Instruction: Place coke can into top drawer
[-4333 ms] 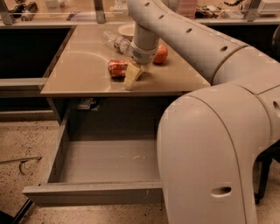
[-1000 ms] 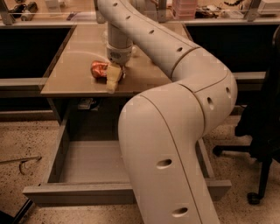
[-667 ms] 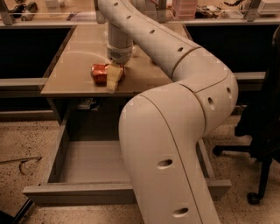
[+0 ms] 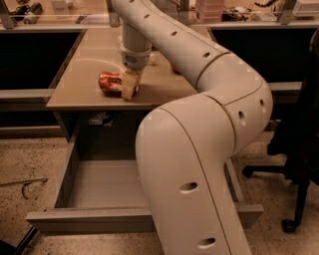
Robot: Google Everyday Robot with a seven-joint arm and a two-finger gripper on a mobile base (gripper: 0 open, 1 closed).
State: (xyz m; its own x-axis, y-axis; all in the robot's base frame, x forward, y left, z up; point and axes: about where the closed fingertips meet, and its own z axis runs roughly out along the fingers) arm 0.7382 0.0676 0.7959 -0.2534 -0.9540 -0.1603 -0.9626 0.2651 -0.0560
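Note:
The coke can [image 4: 108, 82], red and dented, lies on its side near the front edge of the tan tabletop [image 4: 84, 64], left of centre. My gripper [image 4: 128, 85] comes down from the white arm and is closed on the can's right end, with one pale finger [image 4: 129, 85] in front of it. I cannot tell whether the can rests on the tabletop or hangs just above it. The top drawer [image 4: 107, 187] is pulled open below the table, with its grey floor bare and its front panel [image 4: 84, 221] nearest the camera. My arm hides the drawer's right part.
A black office chair [image 4: 299, 144] stands at the right. A thin tool or cable [image 4: 25, 185] lies on the speckled floor at the left. A small red thing [image 4: 175, 68] peeks out behind my arm on the tabletop. Clutter [image 4: 30, 10] lines the far counter.
Since 4.3 s ago my gripper has carried the can leftward along the tabletop's front, and my arm has swung across the right of the view. Over the last second they have barely shifted.

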